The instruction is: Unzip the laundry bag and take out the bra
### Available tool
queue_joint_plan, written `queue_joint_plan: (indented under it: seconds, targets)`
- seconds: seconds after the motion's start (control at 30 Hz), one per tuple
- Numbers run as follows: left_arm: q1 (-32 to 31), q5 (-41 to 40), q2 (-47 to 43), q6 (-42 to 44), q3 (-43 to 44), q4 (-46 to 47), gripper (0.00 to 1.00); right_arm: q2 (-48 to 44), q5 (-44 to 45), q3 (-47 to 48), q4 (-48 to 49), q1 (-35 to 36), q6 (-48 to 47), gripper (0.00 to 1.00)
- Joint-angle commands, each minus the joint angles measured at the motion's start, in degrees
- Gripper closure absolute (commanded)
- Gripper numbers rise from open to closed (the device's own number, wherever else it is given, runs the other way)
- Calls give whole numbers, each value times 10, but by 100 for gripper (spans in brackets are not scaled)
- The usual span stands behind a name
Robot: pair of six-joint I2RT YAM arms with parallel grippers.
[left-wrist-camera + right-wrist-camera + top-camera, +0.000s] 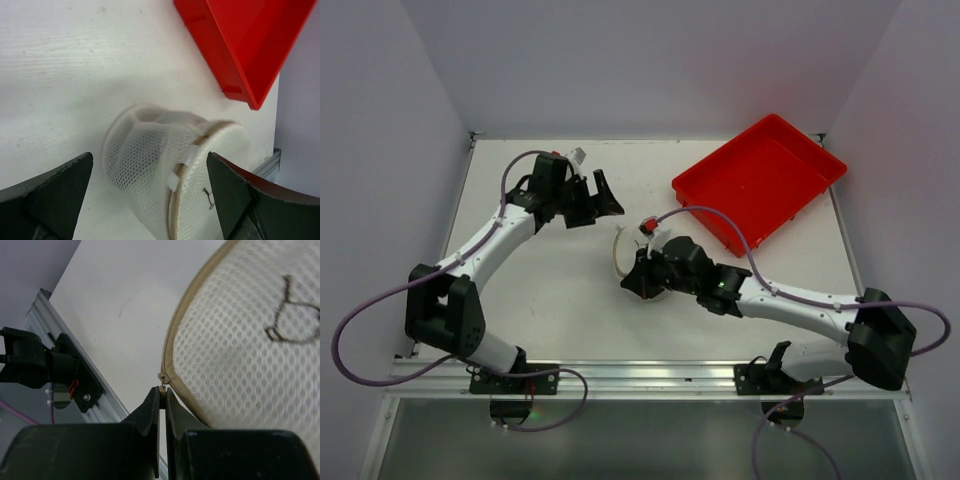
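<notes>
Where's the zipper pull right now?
Right wrist view: the zipper pull sits at the laundry bag's rim, pinched between the right pincer's tips.

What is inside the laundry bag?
Through the laundry bag only folded white mesh shows. Whether a bra lies inside cannot be told; the mesh blurs it. The right fingers pinch the zipper pull.

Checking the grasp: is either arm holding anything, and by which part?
The right gripper pinches the zipper pull at the rim of the laundry bag; left gripper open, holding nothing.
</notes>
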Motion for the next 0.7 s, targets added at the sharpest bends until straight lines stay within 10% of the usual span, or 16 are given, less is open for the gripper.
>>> queue_joint_plan:
  seconds: [0.0,0.3,0.67]
  targets:
    - [10,-81,-47,-25,-22,-11,0,63,21,70,28,25,34,100]
    - [9,-128,-238,-98,-204,-20,3,158,21,111,73,31,64,100]
    - [-92,-90,-231,-186,-274,108,36,144,28,89,77,33,74,100]
